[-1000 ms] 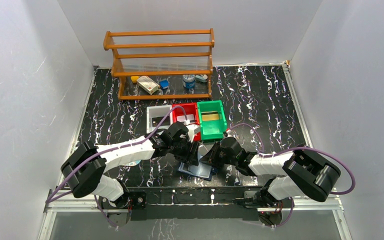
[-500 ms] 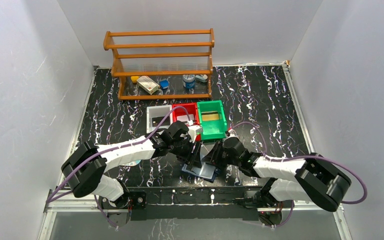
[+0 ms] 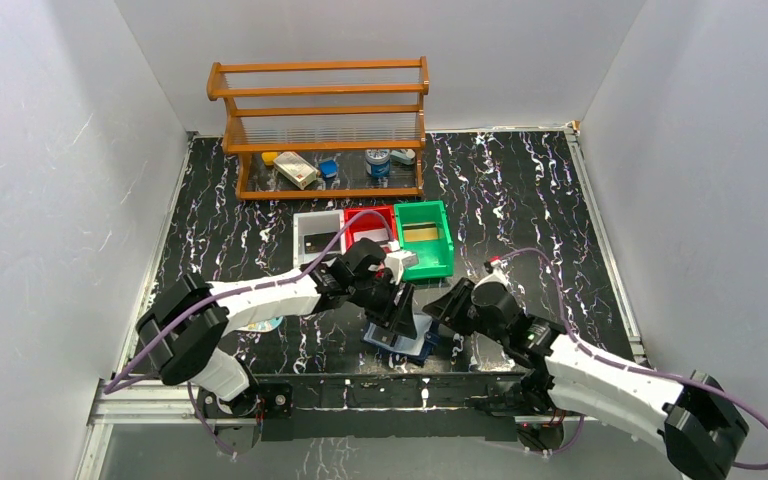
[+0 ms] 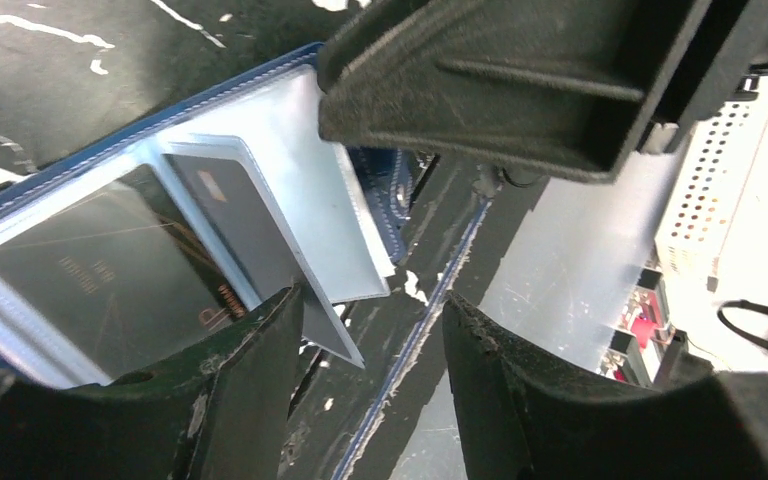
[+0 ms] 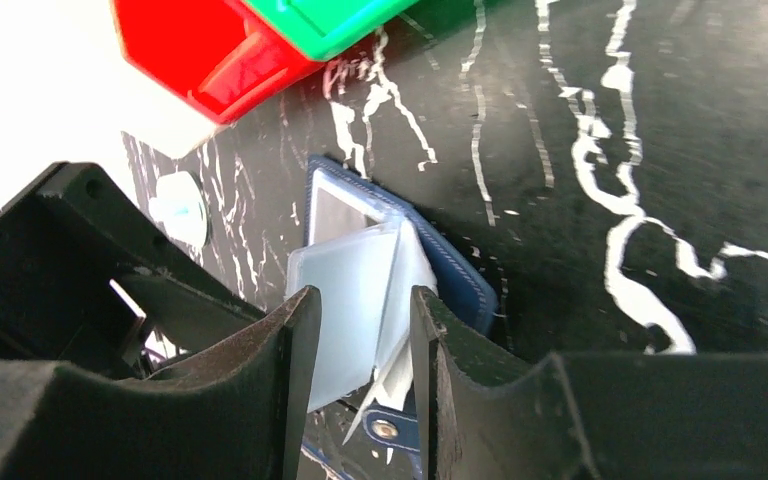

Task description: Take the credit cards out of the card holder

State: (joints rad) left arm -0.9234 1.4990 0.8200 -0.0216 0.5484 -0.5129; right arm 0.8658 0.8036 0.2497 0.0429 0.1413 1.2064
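Beneath the left claw (image 4: pixel 372 310), jaws parted and clamping nothing: the card holder (image 5: pixel 455 270) lying open on the table (image 3: pixel 520 200), dark cards (image 4: pixel 110 290) in its clear sleeves (image 4: pixel 310 190), just ahead of the right claw (image 5: pixel 362 300), likewise parted.

— Where's the top view looking from?
— High above the near edge, facing down over the whole table (image 3: pixel 520 190).
— And the wrist views?
— Very close, low, from opposite sides; both share the open card holder (image 4: pixel 290 190).
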